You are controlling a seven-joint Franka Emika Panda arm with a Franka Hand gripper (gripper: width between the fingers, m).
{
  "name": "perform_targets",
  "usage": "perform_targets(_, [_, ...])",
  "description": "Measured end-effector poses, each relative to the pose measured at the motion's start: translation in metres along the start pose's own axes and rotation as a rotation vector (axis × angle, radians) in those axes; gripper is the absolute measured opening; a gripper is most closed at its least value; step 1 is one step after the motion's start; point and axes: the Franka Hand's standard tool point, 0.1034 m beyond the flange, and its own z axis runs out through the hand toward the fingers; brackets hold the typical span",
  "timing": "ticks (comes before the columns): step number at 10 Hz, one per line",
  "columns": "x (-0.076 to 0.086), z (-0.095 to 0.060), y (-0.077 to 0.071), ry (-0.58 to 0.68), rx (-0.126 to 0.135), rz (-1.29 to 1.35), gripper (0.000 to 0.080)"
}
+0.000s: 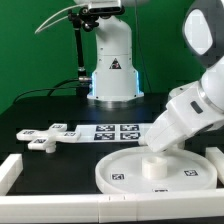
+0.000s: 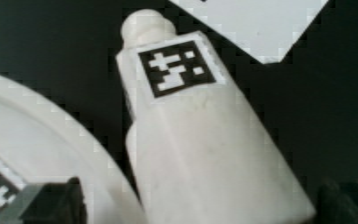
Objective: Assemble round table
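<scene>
My gripper (image 1: 158, 150) is open around the short thick white leg (image 1: 157, 166), beside the large rimmed round disc (image 1: 125, 178), which lies on the table at the front. In the wrist view the leg (image 2: 202, 130) runs away from the gripper (image 2: 202, 208), tag facing the camera, narrow tip far from the jaws. A dark finger (image 2: 51, 200) shows on each side of it. The disc (image 2: 34, 140) lies beside the leg there. The leg's tip is clear of the disc. The flat cross-shaped base (image 1: 45, 135) lies at the exterior view's left.
The marker board (image 1: 120, 130) lies behind the disc; its corner shows in the wrist view (image 2: 247, 20). White border blocks line the front (image 1: 60, 205), the left (image 1: 8, 170) and the right (image 1: 216, 158). The robot's base (image 1: 112, 70) stands at the back.
</scene>
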Motion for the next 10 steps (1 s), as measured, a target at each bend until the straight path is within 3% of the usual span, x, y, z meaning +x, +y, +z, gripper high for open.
perform_targets(2, [-0.0001, 0.0031, -0.0015, 0.0, -0.001, -0.002, 0.0637])
perform_targets(4, [0.0001, 0.003, -0.0017, 0.0, -0.001, -0.002, 0.0285])
perform_targets(5, [0.0001, 0.003, -0.0018, -0.001, 0.0, -0.006, 0.0149])
perform_targets(6, [0.0001, 0.0025, -0.0016, -0.001, 0.0, -0.012, 0.0149])
perform_targets(7, [0.0004, 0.0016, -0.0007, 0.001, 0.001, -0.015, 0.0051])
perform_targets(10, [0.0004, 0.0021, -0.0004, 0.0, 0.001, -0.018, 0.0051])
